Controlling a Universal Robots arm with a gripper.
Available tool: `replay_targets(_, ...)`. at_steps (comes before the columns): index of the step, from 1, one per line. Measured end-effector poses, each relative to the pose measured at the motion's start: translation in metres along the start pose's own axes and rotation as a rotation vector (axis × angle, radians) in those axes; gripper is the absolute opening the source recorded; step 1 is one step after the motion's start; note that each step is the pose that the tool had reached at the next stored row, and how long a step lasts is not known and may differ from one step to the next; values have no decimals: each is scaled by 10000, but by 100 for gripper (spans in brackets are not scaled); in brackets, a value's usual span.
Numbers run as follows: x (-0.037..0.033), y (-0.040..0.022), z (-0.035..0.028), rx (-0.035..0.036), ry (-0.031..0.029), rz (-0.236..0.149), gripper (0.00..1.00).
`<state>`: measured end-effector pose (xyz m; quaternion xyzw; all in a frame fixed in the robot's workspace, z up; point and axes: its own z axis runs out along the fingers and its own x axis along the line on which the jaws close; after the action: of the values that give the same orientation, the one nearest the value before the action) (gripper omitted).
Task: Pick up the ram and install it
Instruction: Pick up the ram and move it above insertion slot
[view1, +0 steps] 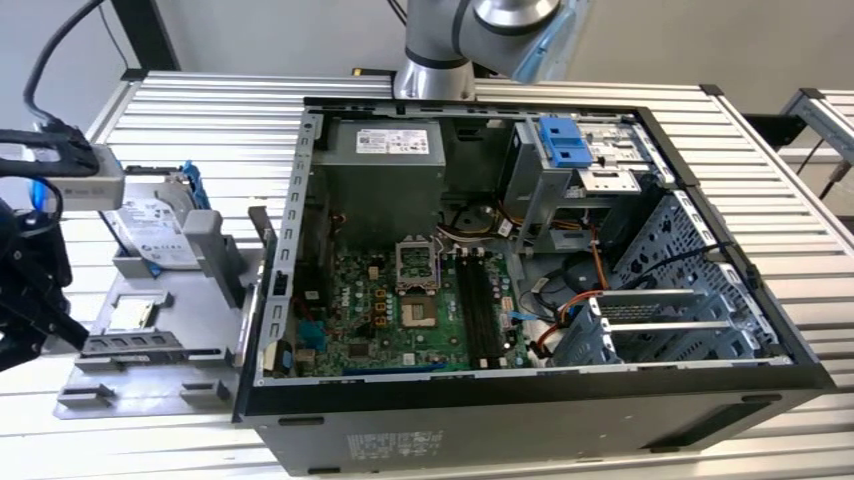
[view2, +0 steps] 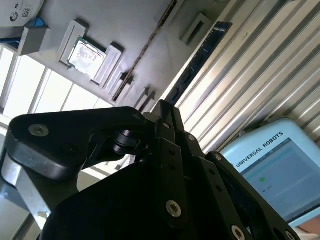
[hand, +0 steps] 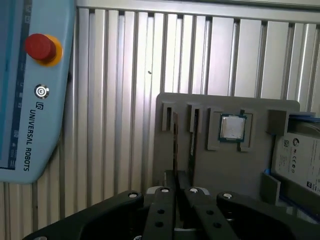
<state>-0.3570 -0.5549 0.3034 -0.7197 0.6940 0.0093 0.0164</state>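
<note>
End effector (hand: 178, 180), closed on the ram, is holding it above the grey holder (hand: 225, 170).

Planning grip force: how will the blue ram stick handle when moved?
The ram looks thin and flat, so it is probably light and stiff. It is held in the gripper, out of the grey holder, and it might bind if inserted crooked.

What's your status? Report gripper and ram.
Gripper at the gray tray, beside the open case. Ram held in the gripper, above the tray, not yet installed. No obstruction seen.
</note>
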Motion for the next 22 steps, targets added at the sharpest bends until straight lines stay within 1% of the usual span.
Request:
replay_targets(6,-5,-2,-144,1,0,1,0)
replay_targets(8,-8,-2,-217,2,-1,1,0)
replay_targets(12,-11,-3,-305,1,2,1,0)
replay_targets(16,-14,-5,-393,-1,13,0,0)
replay_targets(19,-17,-6,-479,0,27,0,0)
replay_targets(22,-20,-6,-547,-1,38,0,0)
